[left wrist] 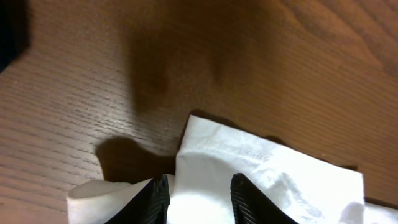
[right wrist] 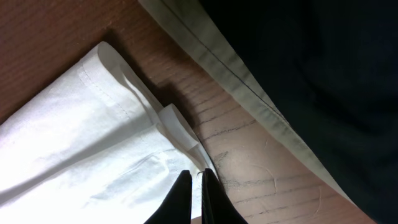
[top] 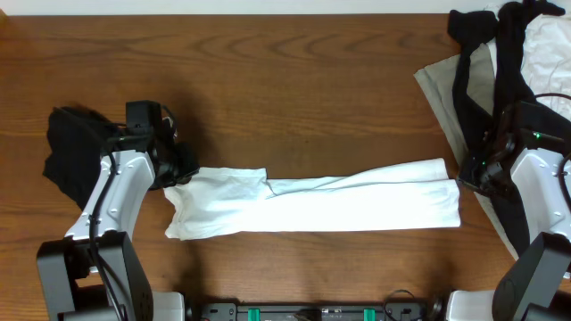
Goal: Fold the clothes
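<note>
brown wooden table (top: 312, 89) carrying the clothes, seen from overhead and from both wrists. white t-shirt (top: 357, 205): folded into a long narrow band lying flat across the middle of the table, its ends reaching towards the two arms; a doubled hem shows at the right end. far right corner: a heap made of a beige piece (top: 437, 89) spread on the wood, a black piece (top: 473, 53) draped over it, and a crumpled white piece (top: 549, 53) at the edge of the picture. left side: a separate black garment (top: 67, 147) bunched beside the left arm, apart from the t-shirt. left gripper (left wrist: 199, 202): jaws released and standing apart over the left end of the t-shirt, with white cloth lying between the fingers. right gripper (right wrist: 194, 186): jaws clenched together at the right-hand hem of the t-shirt; whether any cloth is pinched between them cannot be told.
</note>
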You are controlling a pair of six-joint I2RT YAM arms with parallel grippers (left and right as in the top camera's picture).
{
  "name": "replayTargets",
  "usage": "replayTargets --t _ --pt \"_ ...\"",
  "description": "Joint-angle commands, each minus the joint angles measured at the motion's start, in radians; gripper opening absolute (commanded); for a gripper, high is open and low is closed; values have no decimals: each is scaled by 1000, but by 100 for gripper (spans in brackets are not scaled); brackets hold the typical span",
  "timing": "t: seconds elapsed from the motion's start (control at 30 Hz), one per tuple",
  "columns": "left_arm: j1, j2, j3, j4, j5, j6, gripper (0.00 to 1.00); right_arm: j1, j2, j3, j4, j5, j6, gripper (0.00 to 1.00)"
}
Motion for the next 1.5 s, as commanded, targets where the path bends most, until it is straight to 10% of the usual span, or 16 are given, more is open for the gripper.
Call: replayTargets --t 0.0,0.7,0.87,1.47 --pt "-1 1 12 -3 -28 25 36 -5 -19 1 2 -1 14 7" --pt "-3 166 11 32 112 32 29 -1 -19 1 1 -1 13 6" --pt "-3 166 11 35 131 32 6 -1 -19 1 1 -1 14 7" --pt "-3 35 272 53 228 32 6 -1 -19 1 0 0 14 6"
